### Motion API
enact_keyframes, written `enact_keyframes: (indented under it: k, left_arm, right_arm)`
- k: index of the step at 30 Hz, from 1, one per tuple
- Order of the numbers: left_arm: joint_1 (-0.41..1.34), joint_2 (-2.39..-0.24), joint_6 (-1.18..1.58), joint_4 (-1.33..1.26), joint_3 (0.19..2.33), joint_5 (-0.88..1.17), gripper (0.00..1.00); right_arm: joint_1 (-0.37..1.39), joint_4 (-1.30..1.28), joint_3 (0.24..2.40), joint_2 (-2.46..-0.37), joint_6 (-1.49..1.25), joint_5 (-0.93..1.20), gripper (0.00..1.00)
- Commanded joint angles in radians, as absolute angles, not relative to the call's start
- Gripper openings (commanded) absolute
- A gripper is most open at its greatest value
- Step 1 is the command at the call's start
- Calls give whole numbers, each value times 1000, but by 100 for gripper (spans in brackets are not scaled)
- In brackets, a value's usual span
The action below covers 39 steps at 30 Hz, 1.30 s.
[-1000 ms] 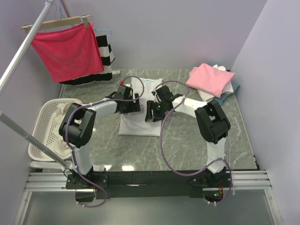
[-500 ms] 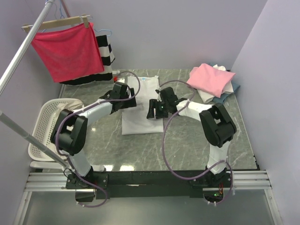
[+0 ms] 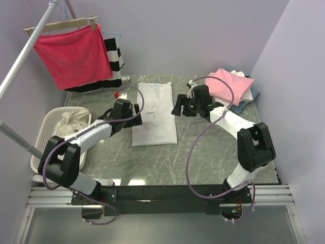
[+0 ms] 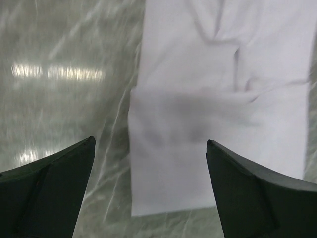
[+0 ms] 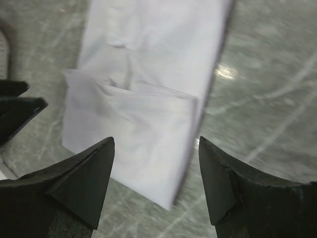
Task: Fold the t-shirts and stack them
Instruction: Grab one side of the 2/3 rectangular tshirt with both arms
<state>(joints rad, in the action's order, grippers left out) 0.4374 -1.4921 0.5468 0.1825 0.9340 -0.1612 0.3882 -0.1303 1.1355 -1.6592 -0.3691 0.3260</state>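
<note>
A white t-shirt (image 3: 155, 114) lies flat on the marble table, folded into a long narrow strip with its neck label at the far end. My left gripper (image 3: 135, 109) hovers just off its left edge, open and empty. On the opposite side my right gripper (image 3: 177, 108) stands open too, with nothing in it. The left wrist view has the white t-shirt (image 4: 218, 99) beyond the left gripper (image 4: 149, 141). From the right wrist, the white t-shirt (image 5: 143, 99) is seen past the right gripper (image 5: 156, 140). Folded shirts are stacked at the back right, a pink t-shirt (image 3: 228, 85) on top.
A white laundry basket (image 3: 48, 137) holding pale cloth stands at the left table edge. A red cloth (image 3: 73, 53) on a wooden hanger and a striped garment (image 3: 116, 57) hang from a metal rail at the back left. A blue-grey shirt (image 3: 250, 100) peeks from under the stack.
Both arms have drawn back from over the white t-shirt, left to the left and right to the right, with jaws widening. The shirt now lies uncovered as a long strip.
</note>
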Motion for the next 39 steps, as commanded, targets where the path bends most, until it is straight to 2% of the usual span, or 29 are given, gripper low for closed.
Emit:
enact_keyframes:
  k: [1,9,20,26,34,37,38,39]
  left_arm:
    - [439,-1417,604,155,822,-123,99]
    - [437,-1347,641,118,692,-75,99]
    - [437,-1275,673,43,511,110,98]
    - [437,-1316,684,-29,517,147,93]
    - [439,-1439,712,-118,500,207,65]
    - [439,-1456,710,-118,509,196,50]
    - [439,-1459,709,-112,512,193,39]
    - [439,-1460,709,-110,514,192,35]
  right_arm:
    - [348,-244,1083,-1651,-304,351,75]
    - [345,-256,996,-1664,-299,448,75]
    - [347,-141,845,-1709,-399,635,75]
    - [376,-60,821,-1785,-455,683,73]
    - [422,-17,851,-1871,-500,678,68]
    - [420,-2,853,-1890,-512,666,61]
    - [420,-3,854,-1896,-517,666,53]
    - [420,-2,857,-1901,-520,666,46]
